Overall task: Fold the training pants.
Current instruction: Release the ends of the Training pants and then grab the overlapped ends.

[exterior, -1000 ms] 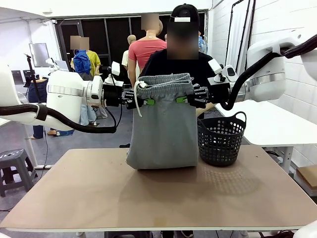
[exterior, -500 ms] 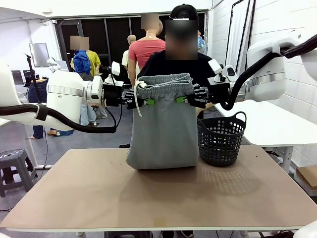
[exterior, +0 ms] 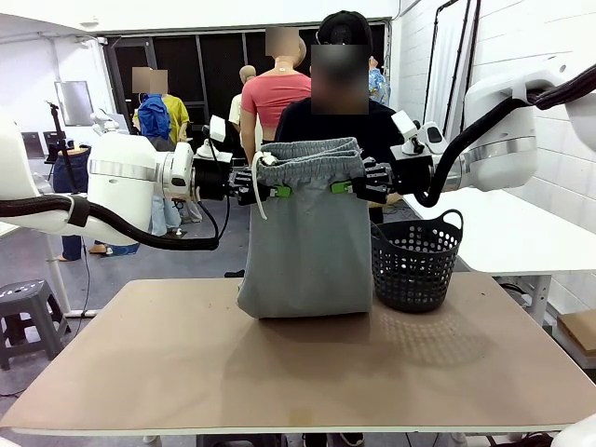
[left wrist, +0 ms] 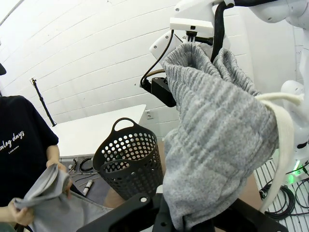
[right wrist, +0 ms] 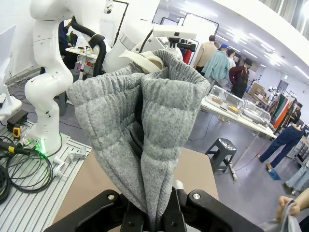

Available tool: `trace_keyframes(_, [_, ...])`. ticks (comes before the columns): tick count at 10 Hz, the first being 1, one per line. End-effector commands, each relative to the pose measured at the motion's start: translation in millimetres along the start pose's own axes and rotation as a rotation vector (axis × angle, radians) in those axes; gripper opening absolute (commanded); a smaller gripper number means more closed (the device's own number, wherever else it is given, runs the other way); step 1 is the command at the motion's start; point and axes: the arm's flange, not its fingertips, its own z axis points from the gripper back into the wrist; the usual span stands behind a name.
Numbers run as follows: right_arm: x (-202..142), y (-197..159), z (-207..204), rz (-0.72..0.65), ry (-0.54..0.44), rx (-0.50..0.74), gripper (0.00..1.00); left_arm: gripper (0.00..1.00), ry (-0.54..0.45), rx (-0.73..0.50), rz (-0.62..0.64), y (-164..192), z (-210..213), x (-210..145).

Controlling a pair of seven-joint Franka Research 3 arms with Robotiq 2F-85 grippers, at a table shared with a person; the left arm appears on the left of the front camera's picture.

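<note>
The light grey training pants [exterior: 305, 242] hang between my two arms, waistband up, with their lower fold resting on the table [exterior: 298, 372]. My left gripper [exterior: 276, 192] is shut on the waistband's left side and my right gripper [exterior: 339, 187] on its right side. In the left wrist view the gathered waistband [left wrist: 217, 130] and white drawstring [left wrist: 282, 121] bunch over the fingers. In the right wrist view grey fabric [right wrist: 145, 135] is pinched between the fingers. Behind the pants, the person holds grey cloth [left wrist: 48, 203] in both hands.
A black mesh basket [exterior: 414, 261] stands on the table just right of the hanging pants. The table's near half is bare. A white table [exterior: 507, 233] sits to the right, behind the basket. A grey stool [exterior: 28, 312] is at the far left.
</note>
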Motion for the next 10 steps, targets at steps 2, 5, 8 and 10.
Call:
trace_keyframes(2, [-0.1, 6.1, -0.3, 0.009, -0.029, -0.007, 0.00, 0.00, 0.002, 0.008, 0.005, 0.2, -0.1, 4.1])
trace_keyframes(5, [-0.1, 6.1, -0.3, 0.009, -0.029, -0.007, 0.00, 0.00, 0.002, 0.008, 0.005, 0.2, -0.1, 4.1])
trace_keyframes(8, [-0.1, 6.1, -0.3, 0.009, -0.029, -0.007, 0.00, 0.00, 0.002, 0.008, 0.005, 0.2, -0.1, 4.1])
trace_keyframes(10, [-0.1, 6.1, -0.3, 0.009, -0.029, -0.007, 0.00, 0.00, 0.002, 0.008, 0.005, 0.2, -0.1, 4.1])
